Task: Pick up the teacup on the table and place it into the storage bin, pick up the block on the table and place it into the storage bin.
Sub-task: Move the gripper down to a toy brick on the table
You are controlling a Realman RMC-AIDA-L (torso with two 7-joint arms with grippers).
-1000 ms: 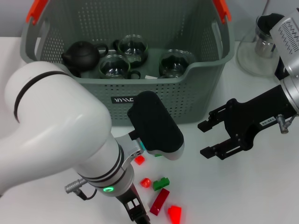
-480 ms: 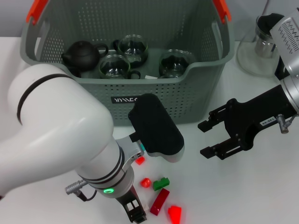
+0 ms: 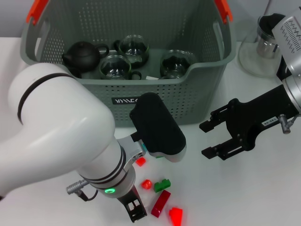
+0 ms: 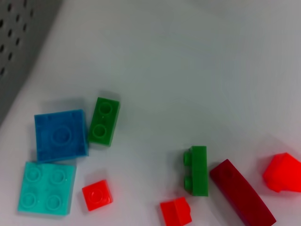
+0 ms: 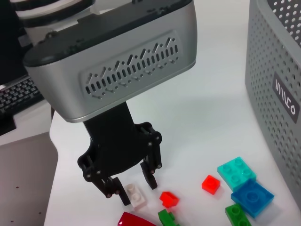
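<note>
The grey-green storage bin (image 3: 207, 70) stands at the back and holds three glass teacups (image 3: 115, 66) and a black teapot (image 3: 81, 55). No teacup shows on the table. Loose blocks lie in front of the bin: small red ones (image 3: 146, 184), a green one (image 3: 162, 184) and a dark red one (image 3: 160, 203). The left wrist view also shows blue (image 4: 61, 135) and teal (image 4: 47, 187) blocks. My left gripper (image 5: 131, 188) hangs partly open just over a white block (image 5: 135, 195), near the table's front edge (image 3: 134, 214). My right gripper (image 3: 203, 140) is open, right of the bin's front.
A glass pitcher (image 3: 263, 47) stands at the back right beside the bin. My bulky left arm (image 3: 61, 136) covers the front left of the table. In the right wrist view a keyboard (image 5: 19, 94) lies beyond the table's edge.
My left gripper has closed partway near the front edge. The right arm and the blocks have not moved.
</note>
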